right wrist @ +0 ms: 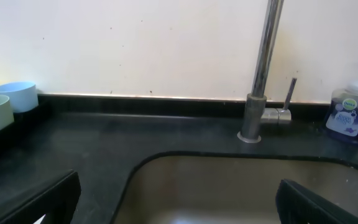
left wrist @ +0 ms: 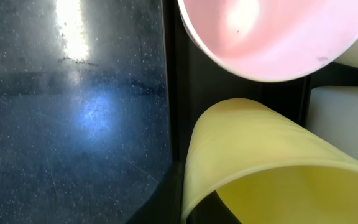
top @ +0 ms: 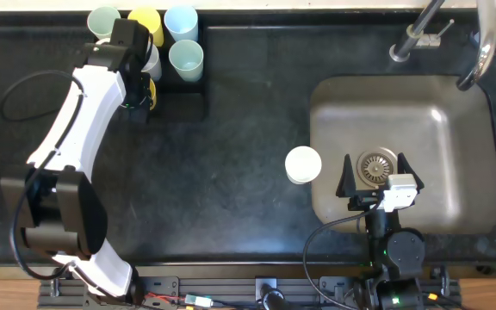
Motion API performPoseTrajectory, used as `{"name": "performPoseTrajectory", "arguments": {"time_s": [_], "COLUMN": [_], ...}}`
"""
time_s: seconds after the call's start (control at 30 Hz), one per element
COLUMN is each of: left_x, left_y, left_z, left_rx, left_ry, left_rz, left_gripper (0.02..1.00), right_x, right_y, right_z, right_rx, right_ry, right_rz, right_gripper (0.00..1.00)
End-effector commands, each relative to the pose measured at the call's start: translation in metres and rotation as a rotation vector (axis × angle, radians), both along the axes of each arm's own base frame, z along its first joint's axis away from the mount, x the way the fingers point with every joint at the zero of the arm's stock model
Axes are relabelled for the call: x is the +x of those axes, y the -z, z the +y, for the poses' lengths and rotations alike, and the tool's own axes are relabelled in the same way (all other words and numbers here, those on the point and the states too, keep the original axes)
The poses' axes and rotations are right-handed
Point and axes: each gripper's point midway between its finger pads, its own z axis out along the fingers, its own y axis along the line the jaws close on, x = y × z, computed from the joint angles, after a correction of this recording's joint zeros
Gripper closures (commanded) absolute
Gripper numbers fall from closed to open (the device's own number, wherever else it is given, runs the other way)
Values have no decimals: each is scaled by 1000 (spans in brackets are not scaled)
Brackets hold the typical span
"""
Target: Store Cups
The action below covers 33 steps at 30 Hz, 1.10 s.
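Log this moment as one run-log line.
left arm: at cup rack | right jaws: open, over sink | white cup: at sink's left edge | rack: several cups stored

Noted: pale green plastic cup [top: 103, 19], yellow plastic cup [top: 145, 15], light blue plastic cup [top: 182, 19], aqua plastic cup [top: 186, 57], white round cup [top: 303, 164], pink plastic cup [left wrist: 278, 37]. Black white-speckled stone countertop [top: 248, 172], grey steel sink [top: 455, 112], black cup rack [top: 183, 99] and blue soap bottle [right wrist: 351, 115] are logged.

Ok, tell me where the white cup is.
In the top view, the white cup stands at the sink's left edge, just left of the right end effector.
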Motion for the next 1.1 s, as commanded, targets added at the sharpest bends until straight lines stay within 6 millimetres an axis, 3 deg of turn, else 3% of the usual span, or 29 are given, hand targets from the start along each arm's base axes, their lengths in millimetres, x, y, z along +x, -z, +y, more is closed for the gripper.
{"name": "performPoseTrajectory", "arguments": {"time_s": [0.03, 0.43, 0.6, 0.7, 0.77, 0.83, 0.97, 1.1], "left_x": [-1, 1, 2, 2, 2, 0, 12, 38], "left_y": [19, 21, 9, -11, -30, -59, -123, -219], "left_z": [0, 2, 2, 6, 7, 10, 18, 26], "left_rx": [-15, -9, -10, 3, 5, 14, 96, 382], "left_ry": [-27, -26, -26, -29, -31, -30, 94, 386], "left_rz": [45, 44, 10, -44, -94, -173, -402, -779], "left_gripper": [980, 855, 724, 599, 395, 264, 200, 134], "right_x": [0, 0, 0, 0, 0, 0, 0, 0], "right_y": [3, 3, 3, 3, 3, 3, 3, 3], "right_z": [-2, -2, -2, -2, -2, -2, -2, -2], "right_rx": [11, 11, 11, 11, 11, 11, 11, 11], "right_ry": [9, 9, 9, 9, 9, 9, 9, 9], "right_rz": [-2, -2, -2, -2, -2, -2, -2, -2], "right_gripper": [3, 7, 5, 3, 3, 3, 3, 3]}}
